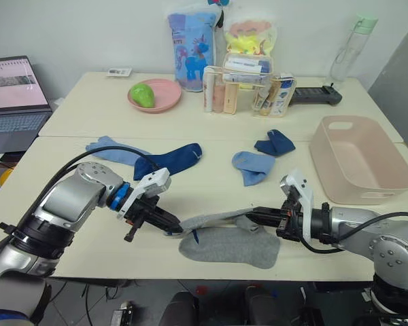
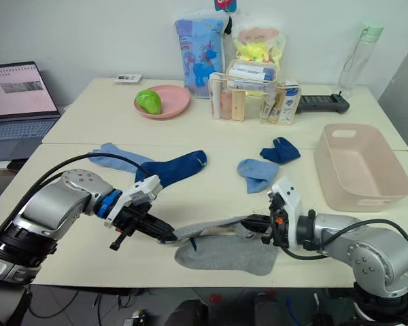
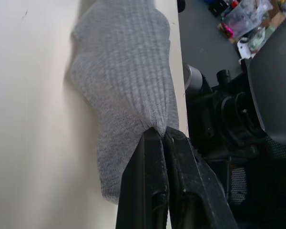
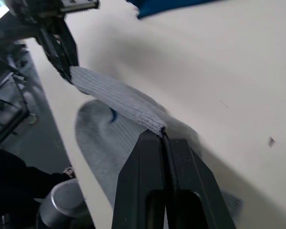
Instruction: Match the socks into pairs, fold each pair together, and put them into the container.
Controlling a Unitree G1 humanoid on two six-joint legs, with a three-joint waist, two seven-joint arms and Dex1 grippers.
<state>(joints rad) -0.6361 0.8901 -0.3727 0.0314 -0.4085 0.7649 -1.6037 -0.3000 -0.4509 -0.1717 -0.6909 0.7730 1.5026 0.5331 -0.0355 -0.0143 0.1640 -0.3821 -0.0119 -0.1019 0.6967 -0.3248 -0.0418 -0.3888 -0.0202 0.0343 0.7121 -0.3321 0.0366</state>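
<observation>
A grey sock (image 1: pixel 211 220) is stretched taut just above the table's front edge. My left gripper (image 1: pixel 168 227) is shut on one end (image 3: pixel 158 128) and my right gripper (image 1: pixel 253 213) is shut on the other (image 4: pixel 158 129). Under it lies a second grey sock (image 1: pixel 234 248), flat. A navy sock (image 1: pixel 170 159) overlaps a light blue sock (image 1: pixel 112 151) at middle left. Another light blue sock (image 1: pixel 250 166) and a navy sock (image 1: pixel 275 143) lie at middle right. The pink-beige container (image 1: pixel 359 159) stands at the right.
A pink plate (image 1: pixel 156 96) with a green fruit, two printed bags (image 1: pixel 194 49), a rack of tubes (image 1: pixel 248 87), a black tool (image 1: pixel 316 96) and a bottle (image 1: pixel 350 47) stand along the back. A laptop (image 1: pixel 13 102) sits at far left.
</observation>
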